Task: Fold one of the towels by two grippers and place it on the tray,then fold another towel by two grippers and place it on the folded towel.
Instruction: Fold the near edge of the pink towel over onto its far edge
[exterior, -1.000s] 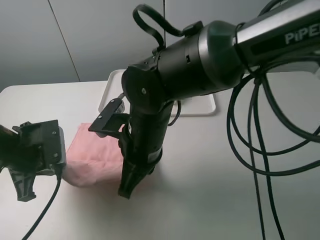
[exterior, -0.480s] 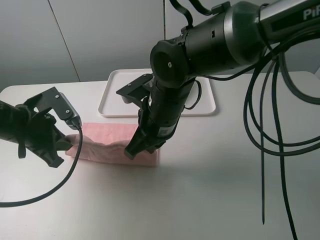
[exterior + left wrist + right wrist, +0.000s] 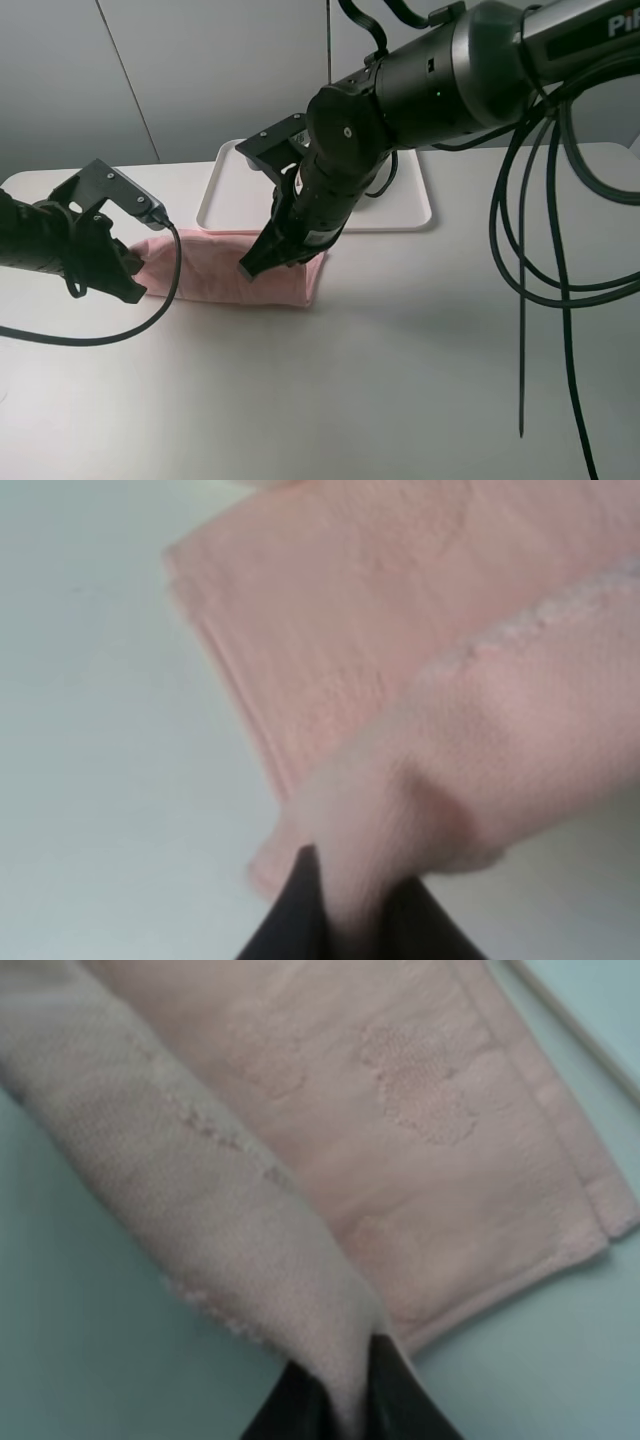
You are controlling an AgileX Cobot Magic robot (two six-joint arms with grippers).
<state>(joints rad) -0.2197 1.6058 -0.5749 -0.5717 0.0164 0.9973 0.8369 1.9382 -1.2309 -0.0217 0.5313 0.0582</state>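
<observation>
The pale pink towel [image 3: 215,268] lies folded into a long strip on the table just in front of the white tray [image 3: 222,187]. At the strip's left end my left gripper [image 3: 128,284] is shut on the pink towel [image 3: 400,630], with cloth pinched between the black fingertips [image 3: 290,935]. My right gripper [image 3: 252,268] is shut on the near edge of the pink towel [image 3: 420,1110] toward the strip's right end, and a fold rises into its fingertips [image 3: 385,1390]. The right arm [image 3: 400,90] covers much of the tray. The cream-white towel is hidden.
Loose black cables [image 3: 530,250] hang from the right arm over the table's right side. A thin cable [image 3: 150,310] trails from the left gripper across the front left. The pale table [image 3: 400,380] stretches out in front of the towel.
Both grippers have carried the pink towel's held edge back toward the tray. The towel has gone from lying spread out with its near edge lifted to a narrower, folded-over strip.
</observation>
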